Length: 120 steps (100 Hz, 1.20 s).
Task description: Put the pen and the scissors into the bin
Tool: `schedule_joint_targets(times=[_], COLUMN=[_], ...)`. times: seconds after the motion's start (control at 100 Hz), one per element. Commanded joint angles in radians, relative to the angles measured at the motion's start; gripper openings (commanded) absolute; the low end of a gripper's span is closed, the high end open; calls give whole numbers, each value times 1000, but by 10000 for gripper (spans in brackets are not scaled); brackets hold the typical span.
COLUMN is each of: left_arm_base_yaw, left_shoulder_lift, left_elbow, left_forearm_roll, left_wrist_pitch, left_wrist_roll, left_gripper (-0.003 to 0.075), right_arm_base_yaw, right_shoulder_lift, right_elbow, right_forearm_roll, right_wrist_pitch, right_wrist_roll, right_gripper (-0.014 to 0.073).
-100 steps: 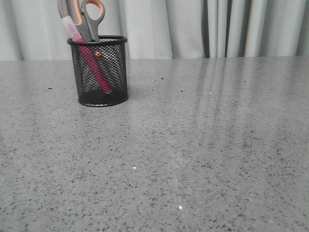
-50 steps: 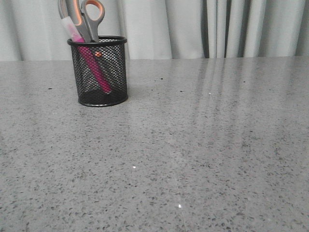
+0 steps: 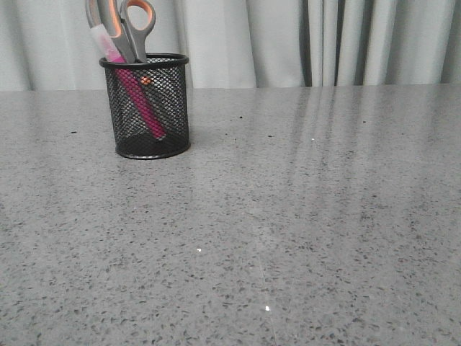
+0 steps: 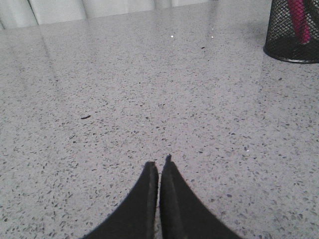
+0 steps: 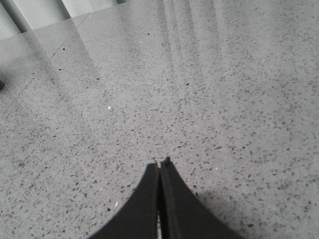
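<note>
Scissors [image 3: 130, 25] and pen [image 3: 130, 86] both stood inside the bin [image 3: 148, 108], though that lay far back from where I stood. Nearest, the speckled grey desk [image 3: 288, 238] filled the lower part of the front frame with nothing on it. In the left wrist frame the left tool [image 4: 159, 167] hung low at bottom centre, its two black fingers pressed together on nothing. The right tool [image 5: 159, 167] looked the same in its own frame, tips closed and gripping nothing, just above the desk. Farther off, in the upper left of the front frame, the black mesh bin stood upright on the desk. The pink pen leaned inside it, pale cap poking above the rim toward the left. The scissors sat blades down beside it, grey and orange handles sticking up past the rim. Behind everything hung pale curtains [image 3: 324, 40].
</note>
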Motion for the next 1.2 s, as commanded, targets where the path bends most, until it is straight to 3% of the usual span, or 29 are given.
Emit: schedule_joint_targets(times=[0.0, 0.64, 0.83, 0.92, 1.07, 1.19], left_arm_base_yaw=[1, 1, 1, 1, 1, 1], left_shoulder_lift=[-34, -34, -34, -34, -34, -34], left_elbow=[45, 45, 45, 45, 45, 45], left_forearm_roll=[-6, -6, -6, -6, -6, -6], left_wrist_pitch=[-52, -52, -52, -52, -52, -52], left_wrist_roll=[-11, -11, -11, -11, -11, -11], left_gripper=[-19, -19, -19, -19, -19, -19], right_arm_base_yaw=[-7, -7, -7, -8, -53, -99], right_shoulder_lift=[-19, -19, -19, -19, -19, -19], right_elbow=[17, 17, 17, 17, 17, 17], right_forearm_roll=[1, -13, -138, -88, -5, 38], right_wrist_pitch=[-52, -49, -98, -63, -59, -55], right_wrist_roll=[-5, -10, -128, -183, -400, -405], right_gripper=[-69, -69, -69, -69, -69, -69])
